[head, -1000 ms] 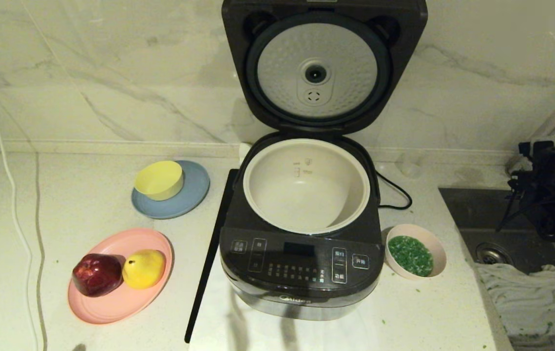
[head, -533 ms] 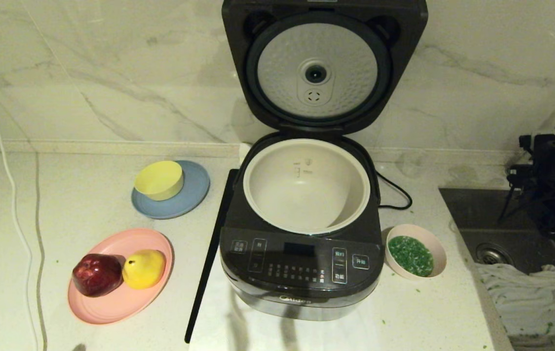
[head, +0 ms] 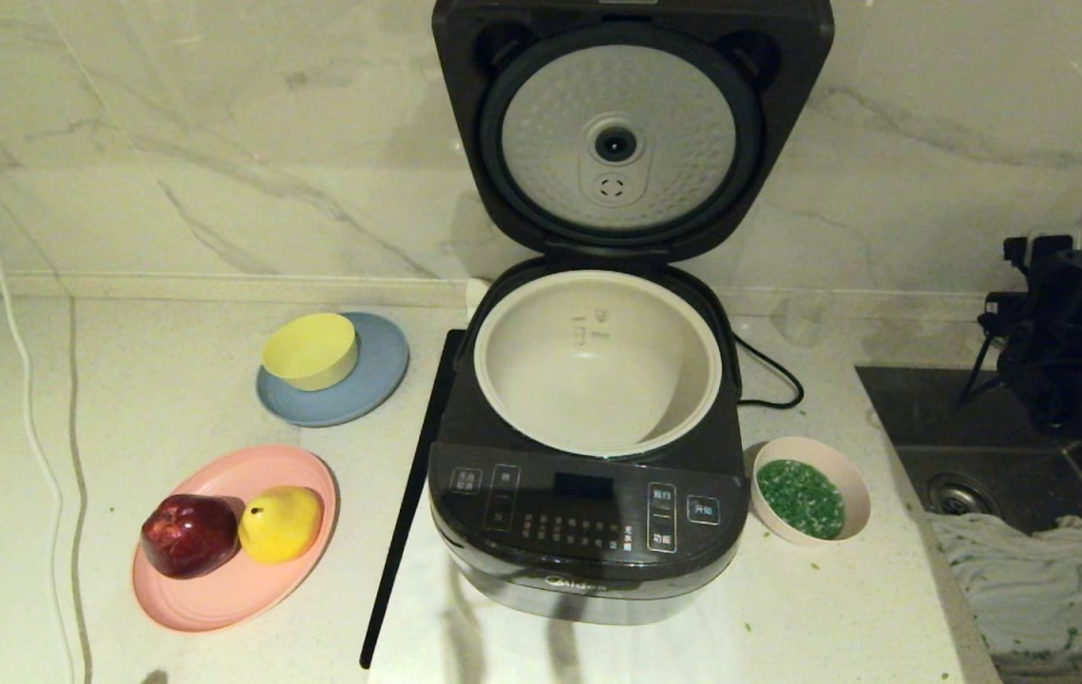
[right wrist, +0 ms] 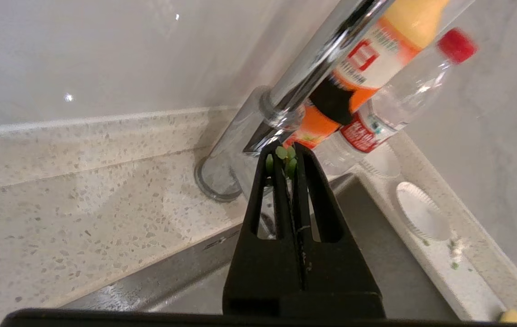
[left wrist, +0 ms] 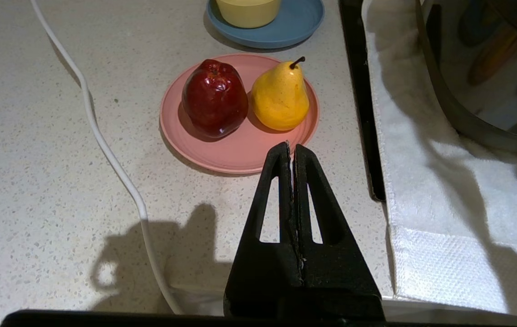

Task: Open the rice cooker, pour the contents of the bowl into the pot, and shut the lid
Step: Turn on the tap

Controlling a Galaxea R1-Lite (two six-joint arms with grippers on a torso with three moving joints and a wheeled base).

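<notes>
The rice cooker (head: 588,532) stands in the middle of the counter. Its lid (head: 631,133) is raised upright, the dimpled silver disc facing me. The off-white pot (head: 597,323) inside is empty. To the cooker's right, on the counter, sits the pink bowl (head: 852,475) holding the green contents (head: 799,499). My right gripper (right wrist: 285,152) is shut above the sink, well to the right of the bowl, with a few green bits stuck at its tips. My left gripper (left wrist: 291,147) is shut and empty, low over the counter near the pink plate (left wrist: 222,150).
A yellow bowl (head: 311,350) sits on a blue plate (head: 379,375); an apple (head: 187,534) and pear (head: 280,522) lie on the pink plate. A white cable (head: 28,408) runs down the left. The sink (head: 939,456), a cloth (head: 1044,579), tap (right wrist: 285,86) and bottles (right wrist: 376,59) are at the right.
My right arm has lifted and drawn back a little over the sink. The cooker, bowl and left side are unchanged.
</notes>
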